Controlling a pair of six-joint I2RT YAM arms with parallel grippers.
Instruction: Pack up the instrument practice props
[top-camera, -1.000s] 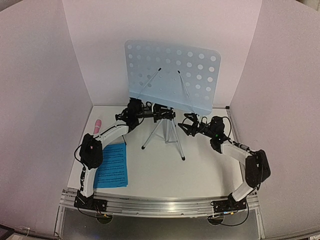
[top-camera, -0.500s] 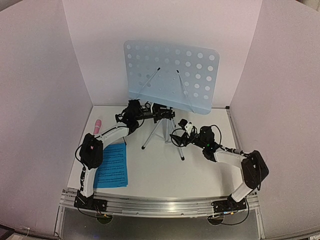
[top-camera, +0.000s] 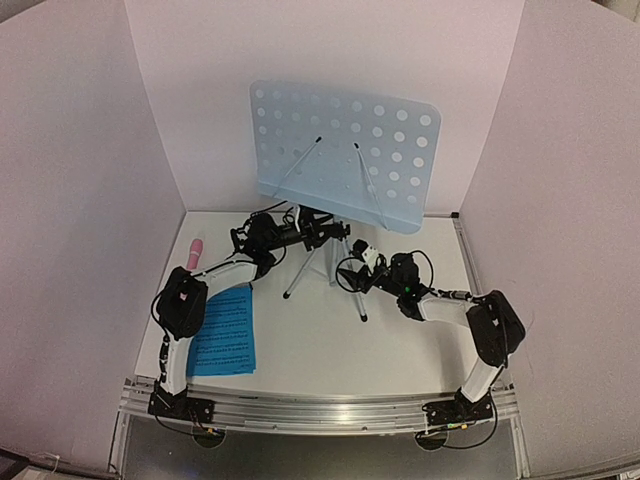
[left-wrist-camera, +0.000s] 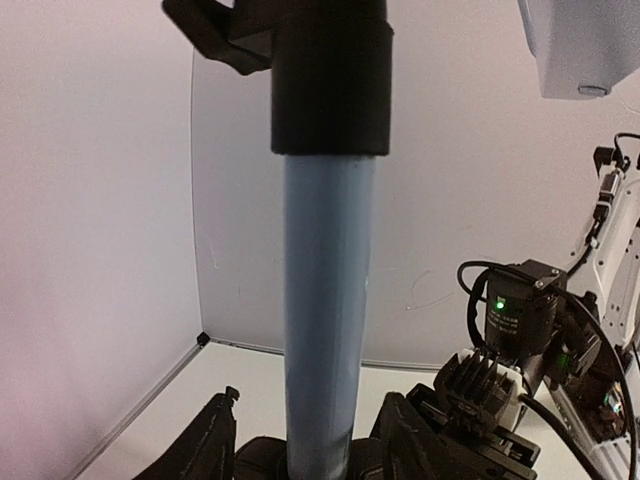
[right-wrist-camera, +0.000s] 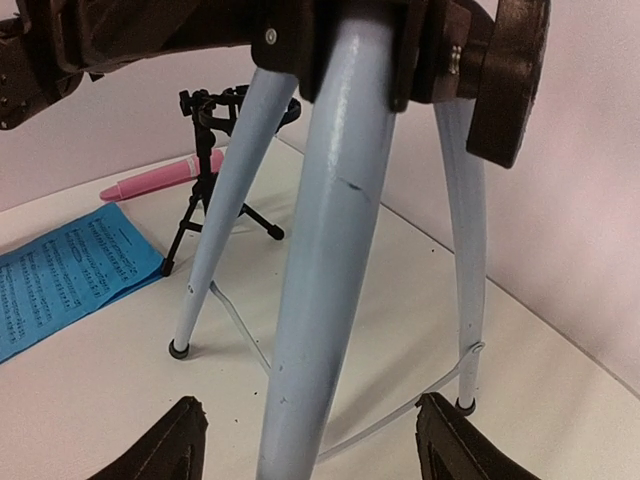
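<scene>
Inside the left gripper (left-wrist-camera: 312, 405): pole (left-wrist-camera: 328, 300) of the music stand (top-camera: 340, 170); grip just loosened, jaws apart.
Inside the right gripper (right-wrist-camera: 310, 405): front leg (right-wrist-camera: 325, 300), newly reached; jaws released wide.
Meaning: folding the stand looks next.

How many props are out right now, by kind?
pink microphone: 1
black tripod mic stand: 1
pale music stand: 1
blue sheet-music stack: 1 (page count can't be told)
Total: 4
</scene>
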